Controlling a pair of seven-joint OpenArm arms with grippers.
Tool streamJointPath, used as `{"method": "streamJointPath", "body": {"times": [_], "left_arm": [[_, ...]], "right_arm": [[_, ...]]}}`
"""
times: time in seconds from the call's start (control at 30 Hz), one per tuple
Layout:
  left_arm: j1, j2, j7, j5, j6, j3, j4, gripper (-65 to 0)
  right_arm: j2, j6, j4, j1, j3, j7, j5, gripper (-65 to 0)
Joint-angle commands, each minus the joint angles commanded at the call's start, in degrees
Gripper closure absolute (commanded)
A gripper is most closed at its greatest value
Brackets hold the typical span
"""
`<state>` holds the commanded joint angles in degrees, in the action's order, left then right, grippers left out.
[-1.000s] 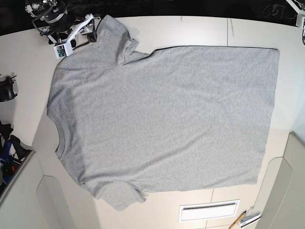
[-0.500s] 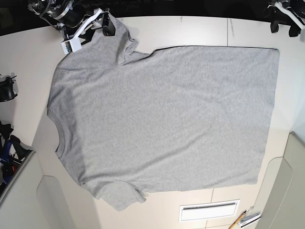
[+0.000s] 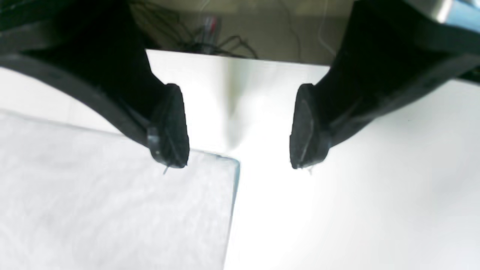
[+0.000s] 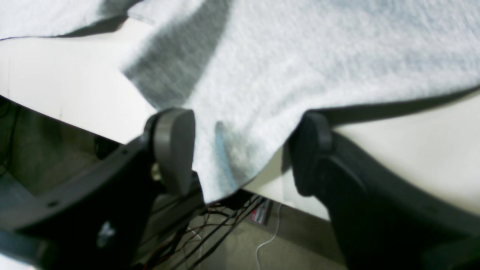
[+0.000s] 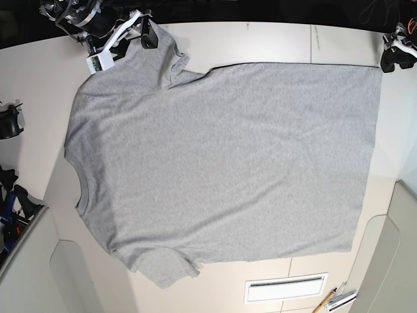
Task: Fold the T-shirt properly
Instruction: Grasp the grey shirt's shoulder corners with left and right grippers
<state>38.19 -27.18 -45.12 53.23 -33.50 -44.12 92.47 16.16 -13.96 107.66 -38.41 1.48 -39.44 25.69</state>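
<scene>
The light grey T-shirt (image 5: pixel 221 163) lies spread flat on the white table (image 5: pixel 260 39), neck to the left, hem to the right, plain side up with no lettering showing. My right gripper (image 5: pixel 147 34) is at the far-left sleeve. In the right wrist view it (image 4: pixel 242 153) is open, and the sleeve's end (image 4: pixel 232 165) lies between its fingers (image 4: pixel 174 150) at the table's edge. My left gripper (image 5: pixel 391 62) is at the far-right hem corner. In the left wrist view it (image 3: pixel 238 150) is open and empty just above that corner (image 3: pixel 225 165).
A white slotted strip (image 5: pixel 285 288) and a pencil with small tools (image 5: pixel 335 300) lie near the front edge. Black gear (image 5: pixel 10 120) sits at the left side. Cables (image 4: pixel 225 225) hang below the table's far edge.
My left arm has come down into view to the far-right hem corner. My right gripper has swung from beside the sleeve onto its end.
</scene>
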Motion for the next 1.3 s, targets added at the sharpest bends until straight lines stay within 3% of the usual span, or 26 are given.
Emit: {"method": "streamJointPath", "body": {"times": [0.13,0.63,0.77,0.93,1.0,1.07,1.13,1.17,1.3], "left_arm": [[-0.63,0.0,0.04,1.64,-1.33,1.79,-2.38,-45.3],[-5.79,0.02,-0.26,-0.33,-1.53,11.02,-7.56,-45.3],[-5.62,0.02,-3.34,0.66,-4.52,11.23,-7.56,-45.1],[-5.49,0.02,-3.37,0.72,-5.51,11.21,-7.56,-43.9],[-5.49,0.02,-3.37,0.74,-6.5,11.23,-7.56,-30.4],[-5.51,0.02,-3.17,0.74,-6.5,11.21,-7.56,-11.1],[-5.51,0.02,-2.69,0.76,-6.5,11.21,-7.56,-0.1],[-5.53,0.02,-2.69,0.76,-6.5,11.21,-7.56,0.0],[-5.97,-0.02,-2.64,0.79,-6.5,11.21,-7.56,0.0]], "right_arm": [[0.0,0.0,0.0,-0.02,0.0,0.07,0.0,-39.6],[0.0,0.0,0.0,-0.02,0.0,0.15,0.02,-39.6],[0.0,0.0,0.0,-0.02,0.0,0.15,0.04,-39.5],[0.0,0.0,0.0,0.02,0.0,0.22,0.02,-39.4],[-0.02,0.02,0.0,0.09,0.0,0.5,0.0,-35.6],[-0.02,0.04,0.0,0.76,0.0,0.57,0.0,-22.0],[-0.04,0.04,0.0,1.42,0.0,0.59,0.02,-5.0],[-0.02,0.02,0.0,1.75,0.0,0.57,0.0,0.0],[-0.52,-0.68,0.0,2.73,0.02,0.28,0.0,0.0]]}}
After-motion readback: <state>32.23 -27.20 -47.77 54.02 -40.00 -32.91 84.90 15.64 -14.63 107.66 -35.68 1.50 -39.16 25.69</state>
